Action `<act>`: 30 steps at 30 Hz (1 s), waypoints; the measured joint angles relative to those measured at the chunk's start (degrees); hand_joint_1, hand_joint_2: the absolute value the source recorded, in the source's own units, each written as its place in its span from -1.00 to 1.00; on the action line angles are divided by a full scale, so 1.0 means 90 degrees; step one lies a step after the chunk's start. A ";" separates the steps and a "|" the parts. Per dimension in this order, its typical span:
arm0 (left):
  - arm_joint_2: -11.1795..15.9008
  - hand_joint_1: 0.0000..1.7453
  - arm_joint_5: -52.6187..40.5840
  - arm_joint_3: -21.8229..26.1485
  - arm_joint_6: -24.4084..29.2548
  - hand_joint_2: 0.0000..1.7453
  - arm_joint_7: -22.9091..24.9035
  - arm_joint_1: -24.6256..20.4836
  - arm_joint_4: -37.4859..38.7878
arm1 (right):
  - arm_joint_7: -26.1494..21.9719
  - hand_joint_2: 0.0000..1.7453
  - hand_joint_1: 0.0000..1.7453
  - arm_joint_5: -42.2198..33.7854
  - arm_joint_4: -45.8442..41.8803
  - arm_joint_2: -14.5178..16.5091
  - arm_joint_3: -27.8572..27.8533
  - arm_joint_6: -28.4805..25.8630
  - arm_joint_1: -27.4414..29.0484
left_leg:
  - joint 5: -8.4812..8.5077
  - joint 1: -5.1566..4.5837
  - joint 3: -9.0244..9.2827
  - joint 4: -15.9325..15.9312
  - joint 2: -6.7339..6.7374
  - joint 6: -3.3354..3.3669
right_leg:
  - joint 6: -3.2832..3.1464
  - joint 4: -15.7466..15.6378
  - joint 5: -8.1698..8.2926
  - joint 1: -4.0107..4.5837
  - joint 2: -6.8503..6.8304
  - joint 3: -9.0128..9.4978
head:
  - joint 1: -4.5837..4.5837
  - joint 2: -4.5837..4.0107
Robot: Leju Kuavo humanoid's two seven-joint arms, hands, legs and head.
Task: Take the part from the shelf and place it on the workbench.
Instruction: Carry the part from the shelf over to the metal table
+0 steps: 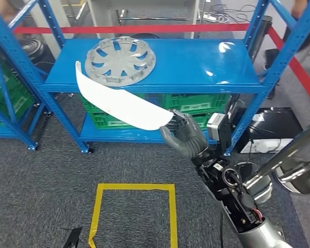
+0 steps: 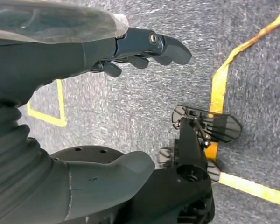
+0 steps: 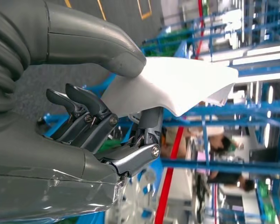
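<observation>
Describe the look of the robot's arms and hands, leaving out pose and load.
The right hand is grey, with a thick thumb and darker fingers with metal screws. Its silver arm carries exposed black joints and cables. The left hand shows a grey ribbed cover and dark fingers.

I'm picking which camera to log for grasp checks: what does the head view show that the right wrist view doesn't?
Head view alone: a clear view of the silver wheel cover lying on the blue shelf's upper deck, green crates below it, and a yellow tape square on the carpet.
Right wrist view alone: the thumb pressing on the part, with fingers beneath it.
Both: the right robot hand holding the white part.
</observation>
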 joint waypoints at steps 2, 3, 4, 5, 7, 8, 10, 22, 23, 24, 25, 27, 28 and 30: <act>0.0004 -1.00 0.0067 0.0000 0.0019 1.00 -0.0001 -0.0001 0.0000 | -0.0005 1.00 1.00 -0.0006 0.0024 0.0011 0.0023 0.0058 -0.0035 | -0.0005 0.0002 -0.0070 0.0087 -0.0146 -0.0062 | -0.0007 -0.0704 0.0269 -0.0034 0.0254 0.0295 | 0.0006 0.0000; 0.0007 -1.00 0.0098 0.0000 0.0031 1.00 0.0005 0.0001 0.0000 | -0.0009 1.00 1.00 -0.0009 0.0042 0.0023 0.0034 0.0086 -0.0049 | 0.0006 0.0007 -0.0120 0.0112 -0.0209 -0.0100 | -0.0017 -0.0821 0.0276 -0.0037 0.0328 0.0330 | 0.0005 0.0000; 0.0012 -1.00 0.0118 0.0000 0.0042 1.00 0.0013 0.0008 0.0000 | -0.0011 1.00 1.00 -0.0010 0.0062 0.0039 0.0043 0.0102 -0.0056 | 0.0031 0.0014 -0.0164 0.0123 -0.0273 -0.0143 | -0.0034 -0.0837 0.0273 -0.0023 0.0313 0.0320 | 0.0005 0.0000; 0.0025 -1.00 0.0134 0.0000 0.0049 1.00 0.0020 0.0025 0.0000 | -0.0012 1.00 1.00 -0.0011 0.0077 0.0061 0.0049 0.0112 -0.0062 | 0.0052 0.0026 -0.0196 0.0115 -0.0330 -0.0183 | -0.0069 -0.0843 0.0285 -0.0025 0.0251 0.0304 | 0.0007 0.0000; 0.0032 -1.00 0.0152 0.0000 0.0053 1.00 0.0032 0.0066 0.0000 | -0.0014 1.00 1.00 -0.0010 0.0097 0.0112 0.0054 0.0115 -0.0085 | -0.0051 0.0027 -0.0300 0.0271 -0.0165 -0.0255 | -0.0152 -0.0890 0.0327 -0.0035 0.0106 0.0306 | -0.0012 0.0000; 0.0036 -1.00 0.0155 0.0000 0.0053 1.00 0.0036 0.0073 -0.0001 | -0.0017 1.00 1.00 -0.0012 0.0103 0.0134 0.0055 0.0116 -0.0101 | -0.0207 0.0025 -0.0430 0.0537 -0.0005 -0.0288 | -0.0186 -0.0914 0.0346 -0.0046 0.0025 0.0304 | -0.0046 0.0000; 0.0032 -1.00 0.0156 0.0000 0.0053 1.00 0.0044 0.0063 -0.0001 | -0.0023 1.00 1.00 -0.0015 0.0135 0.0154 0.0055 0.0118 -0.0122 | -0.0635 0.0037 -0.0850 0.1427 0.0273 -0.0353 | -0.0214 -0.0924 0.0359 -0.0030 -0.0148 0.0287 | -0.0119 0.0000; 0.0076 -1.00 0.0316 0.0000 0.0065 1.00 0.0012 0.0081 -0.0001 | -0.0179 1.00 1.00 0.0049 0.0392 0.0287 0.0081 0.0248 -0.0257 | 0.0005 -0.0026 -0.0149 0.0051 0.0539 -0.0135 | -0.0004 -0.0812 0.0168 0.0031 -0.0705 0.0307 | -0.0195 0.0000; 0.0077 -1.00 0.0325 0.0000 0.0066 1.00 0.0009 0.0083 -0.0001 | -0.0186 1.00 1.00 0.0047 0.0409 0.0293 0.0086 0.0256 -0.0263 | 0.0019 -0.0010 -0.0143 0.0036 0.0481 -0.0095 | 0.0018 -0.0579 0.0014 0.0020 -0.0549 0.0213 | -0.0168 0.0000; 0.0078 -1.00 0.0337 0.0000 0.0067 1.00 0.0006 0.0082 -0.0001 | -0.0193 1.00 1.00 0.0045 0.0429 0.0294 0.0090 0.0266 -0.0267 | 0.0026 -0.0002 -0.0139 0.0028 0.0421 -0.0066 | 0.0030 -0.0194 -0.0200 0.0014 -0.0361 0.0045 | -0.0134 0.0000; 0.0080 -1.00 0.0352 0.0000 0.0068 1.00 0.0003 0.0077 -0.0001 | -0.0199 1.00 1.00 0.0044 0.0457 0.0295 0.0095 0.0278 -0.0268 | 0.0028 -0.0005 -0.0140 0.0028 0.0352 -0.0044 | 0.0031 0.0288 -0.0427 0.0019 -0.0231 -0.0179 | -0.0095 0.0000; 0.0080 -1.00 0.0380 0.0000 0.0070 1.00 0.0013 0.0072 -0.0001 | -0.0206 1.00 1.00 0.0044 0.0533 0.0295 0.0103 0.0305 -0.0267 | 0.0028 -0.0014 -0.0138 0.0036 0.0182 -0.0031 | 0.0028 0.1038 -0.0658 0.0026 -0.0149 -0.0548 | -0.0041 0.0000; 0.0080 -1.00 0.0393 0.0000 0.0070 1.00 0.0023 0.0073 -0.0001 | -0.0211 1.00 1.00 0.0045 0.0571 0.0296 0.0106 0.0325 -0.0272 | 0.0028 -0.0016 -0.0137 0.0045 0.0088 -0.0032 | 0.0021 0.1082 -0.0584 0.0025 -0.0139 -0.0588 | -0.0025 0.0000; 0.0075 -1.00 0.0431 0.0000 0.0074 1.00 0.0031 0.0075 -0.0001 | -0.0225 1.00 1.00 0.0045 0.0638 0.0304 0.0111 0.0382 -0.0316 | 0.0021 -0.0014 -0.0133 0.0077 -0.0105 -0.0041 | -0.0013 0.0429 -0.0115 0.0019 -0.0057 -0.0331 | 0.0005 0.0000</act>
